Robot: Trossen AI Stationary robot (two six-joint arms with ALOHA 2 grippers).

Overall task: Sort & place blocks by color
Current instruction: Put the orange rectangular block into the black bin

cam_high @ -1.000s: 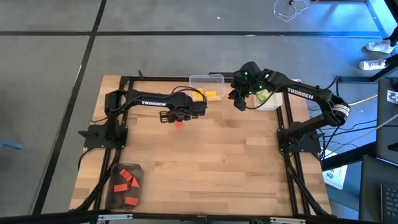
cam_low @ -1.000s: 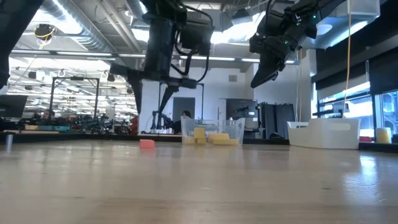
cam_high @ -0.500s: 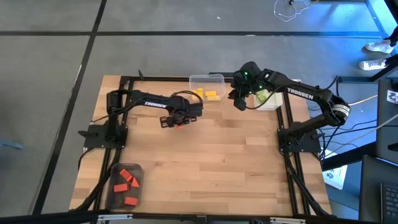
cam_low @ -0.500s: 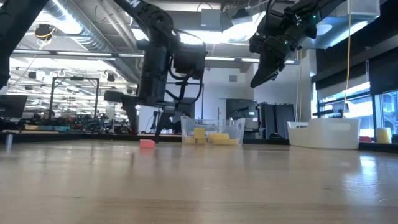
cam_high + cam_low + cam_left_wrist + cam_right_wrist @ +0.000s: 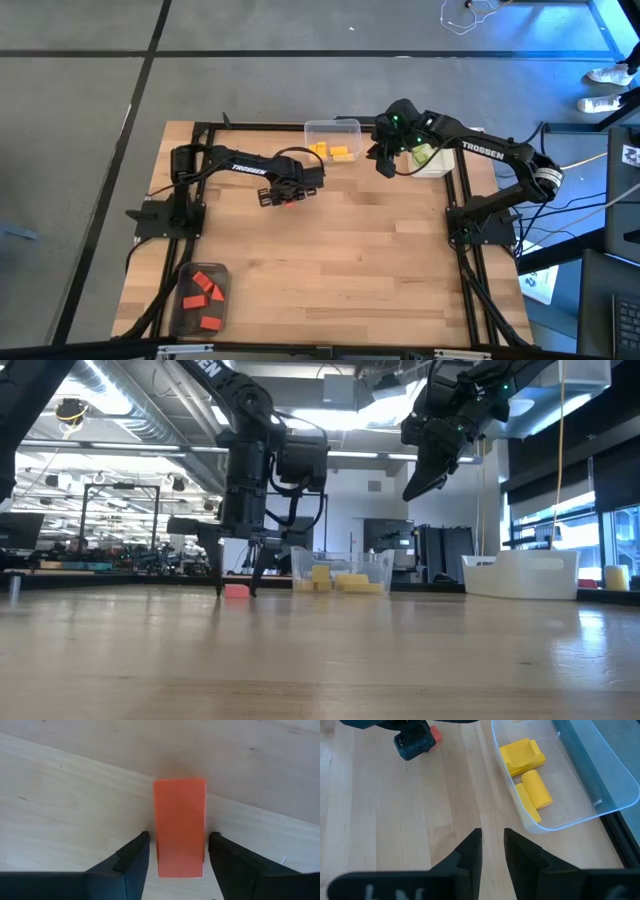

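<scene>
A red block (image 5: 180, 827) lies flat on the wooden table, left of the far middle (image 5: 288, 201). My left gripper (image 5: 236, 593) points straight down over it. It is open, with one finger on each side of the block's long sides and its tips at the table; a thin gap shows on both sides (image 5: 177, 865). My right gripper (image 5: 384, 165) hangs high at the far right (image 5: 412, 490). It slants down, its fingers a narrow gap apart with nothing between them (image 5: 492, 845). Yellow blocks (image 5: 525, 755) lie in a clear container (image 5: 333, 127).
A clear container (image 5: 183, 318) with several red blocks stands at the near left corner. A white tub (image 5: 438, 168) with a light green block (image 5: 422, 153) sits at the far right edge. The table's middle and near right are bare wood.
My left gripper has come down from above the table until its fingertips reach the surface, one on each side of the red block. The block has stayed where it was.
</scene>
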